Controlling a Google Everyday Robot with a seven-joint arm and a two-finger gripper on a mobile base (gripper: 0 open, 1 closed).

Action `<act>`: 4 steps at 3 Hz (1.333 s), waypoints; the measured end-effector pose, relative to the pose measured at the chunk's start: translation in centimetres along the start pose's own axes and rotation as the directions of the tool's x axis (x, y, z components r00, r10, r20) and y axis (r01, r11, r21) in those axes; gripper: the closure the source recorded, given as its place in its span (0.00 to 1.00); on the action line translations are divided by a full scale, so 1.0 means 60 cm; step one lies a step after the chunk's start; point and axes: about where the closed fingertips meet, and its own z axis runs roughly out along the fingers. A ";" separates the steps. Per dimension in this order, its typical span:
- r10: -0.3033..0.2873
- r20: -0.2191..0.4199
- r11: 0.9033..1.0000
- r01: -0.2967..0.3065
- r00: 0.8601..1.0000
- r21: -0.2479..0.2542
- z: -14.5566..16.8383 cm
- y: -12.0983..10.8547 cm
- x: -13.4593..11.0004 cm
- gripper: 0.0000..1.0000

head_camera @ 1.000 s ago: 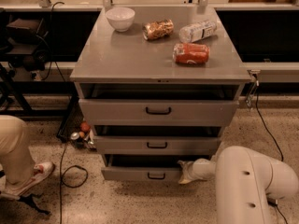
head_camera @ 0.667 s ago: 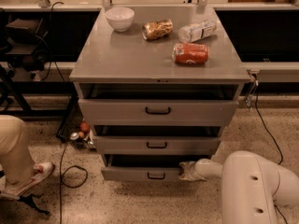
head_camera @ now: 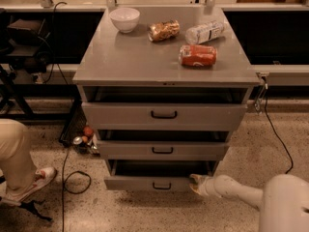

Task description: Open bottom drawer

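Bottom drawer [head_camera: 140, 182], lowest of three in grey cabinet, at 6 o'clock of view. Pulled out partway, w/ dark gap behind narrow front panel and small black handle [head_camera: 161, 186] at centre. Vs 1 s ago: front panel a touch lower in view and gap a bit wider, i.e. drawn out slightly more.

Pincer [head_camera: 195, 182] at 5 o'clock, right against 3 o'clock end of that front panel. Shut; can't tell whether gripping anything. Marginally lower than before.

White arm [head_camera: 236, 191] trailing off toward 4 o'clock. Elbow bulk now deeper in corner at approx 4 o'clock, w/ more of slim forearm exposed than earlier.

Middle drawer [head_camera: 193, 151] & top drawer [head_camera: 203, 116] also ajar, unchanged.

On counter [head_camera: 135, 57]: white bowl [head_camera: 124, 19] at 11 o'clock, crumpled gold can [head_camera: 163, 30] at 12, clear bottle [head_camera: 205, 32] lying at 1, red can [head_camera: 198, 55] on its side toward 2. None moved.

Person's white shoe [head_camera: 36, 178] at 8 o'clock, same spot.
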 end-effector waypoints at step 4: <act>0.073 0.047 0.997 -0.073 0.996 -0.008 -0.021 0.050 -0.001 1.00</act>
